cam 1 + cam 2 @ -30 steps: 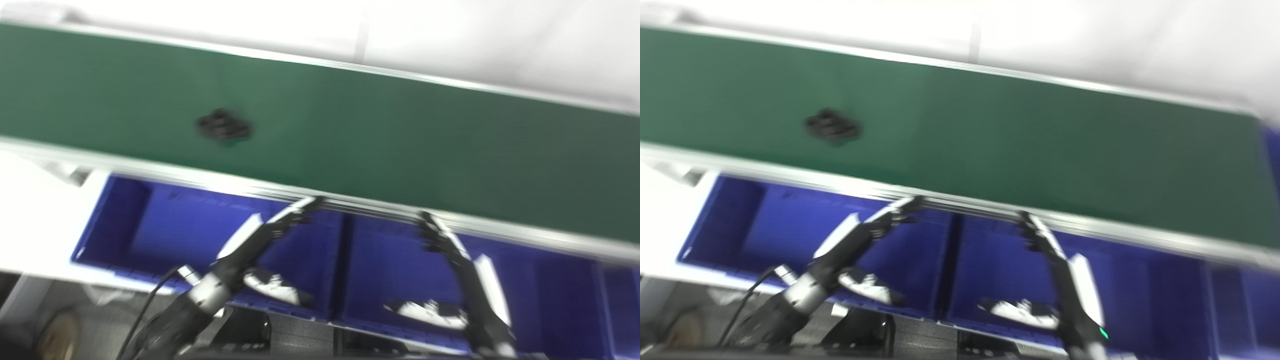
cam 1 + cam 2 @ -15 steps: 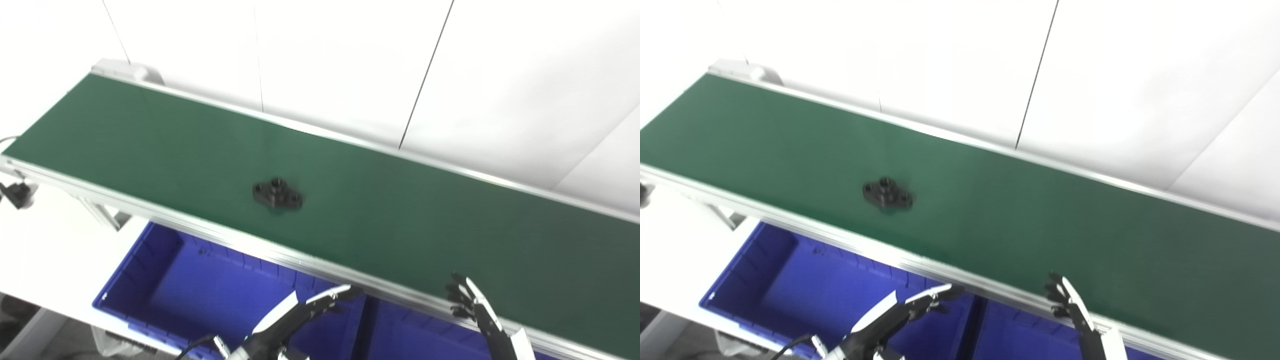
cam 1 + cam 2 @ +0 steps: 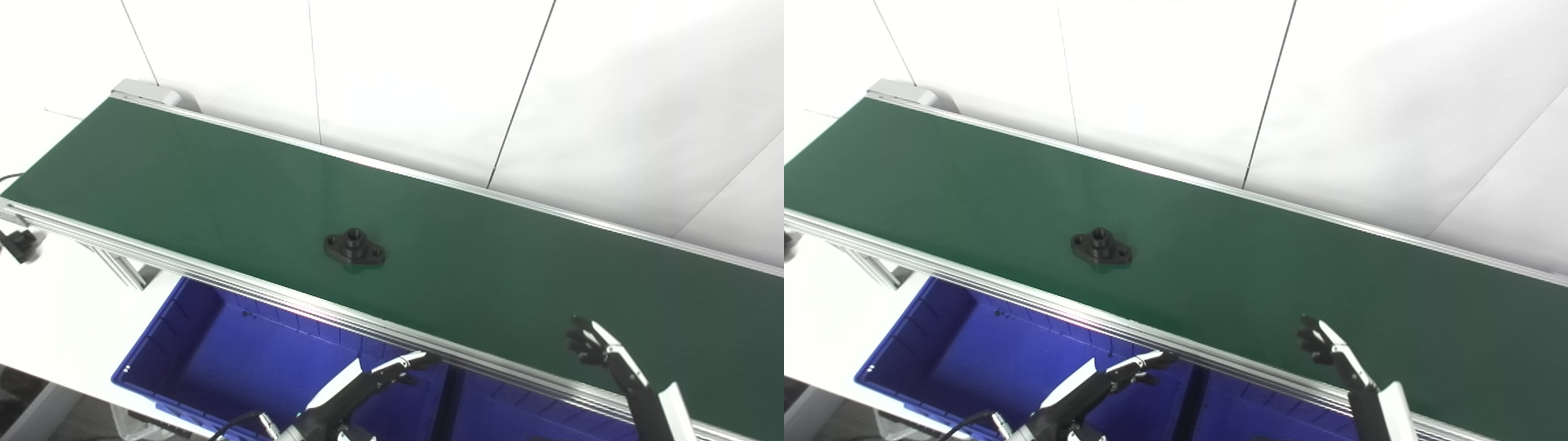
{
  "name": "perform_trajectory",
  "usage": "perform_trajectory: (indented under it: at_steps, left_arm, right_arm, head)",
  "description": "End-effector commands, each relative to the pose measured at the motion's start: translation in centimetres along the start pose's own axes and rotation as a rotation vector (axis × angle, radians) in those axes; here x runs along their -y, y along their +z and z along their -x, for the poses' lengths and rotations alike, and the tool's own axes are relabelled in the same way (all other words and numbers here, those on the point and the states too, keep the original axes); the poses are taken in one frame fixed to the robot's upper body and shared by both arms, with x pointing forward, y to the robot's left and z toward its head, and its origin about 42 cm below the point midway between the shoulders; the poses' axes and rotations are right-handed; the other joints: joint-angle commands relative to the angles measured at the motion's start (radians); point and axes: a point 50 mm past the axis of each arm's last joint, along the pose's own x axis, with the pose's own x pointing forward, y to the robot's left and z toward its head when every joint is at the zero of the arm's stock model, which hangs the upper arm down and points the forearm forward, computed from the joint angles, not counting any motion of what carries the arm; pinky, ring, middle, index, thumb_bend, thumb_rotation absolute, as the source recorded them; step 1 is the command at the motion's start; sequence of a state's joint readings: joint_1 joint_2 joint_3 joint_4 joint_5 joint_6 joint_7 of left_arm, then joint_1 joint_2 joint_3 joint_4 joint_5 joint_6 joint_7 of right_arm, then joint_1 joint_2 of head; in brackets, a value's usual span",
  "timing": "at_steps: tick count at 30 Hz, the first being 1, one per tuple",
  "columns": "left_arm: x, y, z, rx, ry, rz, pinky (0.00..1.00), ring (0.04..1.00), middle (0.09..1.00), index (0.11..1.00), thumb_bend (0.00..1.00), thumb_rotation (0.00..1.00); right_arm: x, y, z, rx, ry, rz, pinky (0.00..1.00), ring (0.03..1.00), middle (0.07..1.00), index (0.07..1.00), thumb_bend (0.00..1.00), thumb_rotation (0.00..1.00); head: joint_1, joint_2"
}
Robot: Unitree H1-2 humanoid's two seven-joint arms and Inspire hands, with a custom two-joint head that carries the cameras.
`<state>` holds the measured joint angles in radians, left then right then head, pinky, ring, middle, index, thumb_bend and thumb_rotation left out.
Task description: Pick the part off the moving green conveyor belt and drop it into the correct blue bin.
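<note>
a: where are your hands?

b: both sit low in view. my left hand [image 3: 367, 386] reaches forward over the blue bin [image 3: 202, 343], fingers stretched out, a little apart, holding nothing. its fingertips end just under the near metal rail [image 3: 257, 291] of the green conveyor belt [image 3: 184, 177].

a: and the right one?

b: my right hand [image 3: 603, 355] is raised over the near edge of the belt, fingers apart and slightly curled, holding nothing.

a: where is the part?

b: the black part [image 3: 354, 246] lies flat on the belt, beyond my left fingertips and a little to their left, well apart from them. from my right hand it is far off to the left and further away. it is a flat piece with a raised round hub in the middle and a small hole at each end.

a: what else is near your fingers?

b: a second blue bin [image 3: 508, 410] sits between my two hands, below the rail, touching the first bin. white wall panels [image 3: 416, 73] stand behind the belt. a white table [image 3: 55, 318] lies to the left of my left hand.
</note>
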<state>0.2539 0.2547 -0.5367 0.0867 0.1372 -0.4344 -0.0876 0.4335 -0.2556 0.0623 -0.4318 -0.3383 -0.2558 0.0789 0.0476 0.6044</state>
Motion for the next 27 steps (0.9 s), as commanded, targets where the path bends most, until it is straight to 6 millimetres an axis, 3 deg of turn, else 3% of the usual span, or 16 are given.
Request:
perform_trajectory:
  at_steps: [1, 9, 22, 27]
  left_arm:
    - [-0.4, 0.8, -0.6, 0.063, 0.015, -0.008, 0.82, 0.907, 0.938, 0.89, 0.96, 0.42]
    - [-0.5, 0.8, -0.8, 0.066, 0.017, -0.01, 0.84, 0.913, 0.939, 0.893, 0.96, 0.41]
    - [-0.9, 0.5, -1.0, 0.063, 0.027, -0.014, 0.82, 0.909, 0.942, 0.891, 0.95, 0.4]
    - [-1.2, 0.6, -0.8, 0.063, 0.024, -0.016, 0.81, 0.906, 0.944, 0.891, 0.95, 0.4]
  right_arm:
    - [1.1, 1.0, -1.3, 0.048, -0.021, 0.028, 0.72, 0.755, 0.802, 0.859, 0.96, 0.32]
    - [0.7, 1.2, -4.8, 0.112, -0.045, 0.082, 0.65, 0.732, 0.78, 0.846, 0.88, 0.34]
    - [-0.8, 1.9, -10.4, 0.128, -0.048, 0.134, 0.65, 0.742, 0.812, 0.85, 0.81, 0.34]
    - [-0.9, 2.6, -12.1, 0.103, -0.033, 0.171, 0.64, 0.737, 0.803, 0.854, 0.8, 0.35]
  head:
    - [-0.009, 0.002]
    - [-0.043, 0.007]
    - [-0.086, 0.0]
    - [-0.139, -0.003]
